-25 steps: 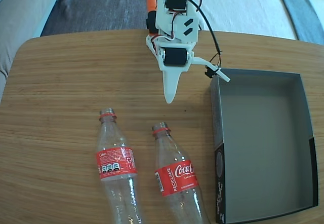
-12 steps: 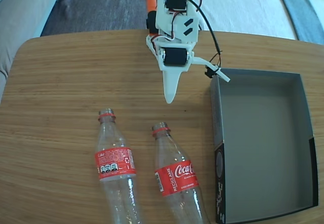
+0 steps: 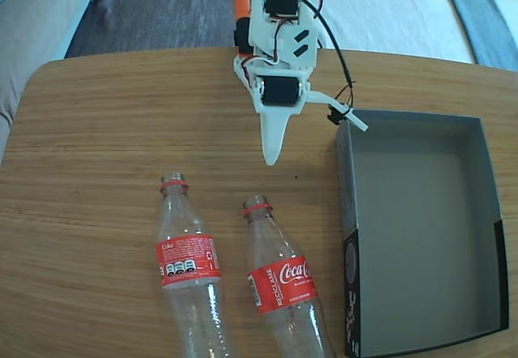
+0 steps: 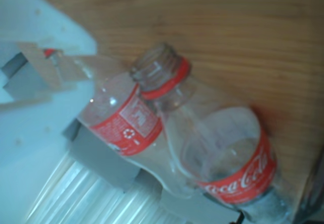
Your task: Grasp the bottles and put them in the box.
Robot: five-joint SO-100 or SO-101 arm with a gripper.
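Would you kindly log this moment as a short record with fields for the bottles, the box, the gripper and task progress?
bottles: left bottle and right bottle lie side by side on the wooden table, uncapped, necks toward the arm
box: box at the right in the fixed view, nothing inside
gripper: gripper points down beyond the bottle necks, holds nothing; open or shut not clear
progress: no bottle boxed yet

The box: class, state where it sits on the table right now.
In the fixed view the box lies empty at the table's right side, just right of the nearer bottle and lower right of the claw.
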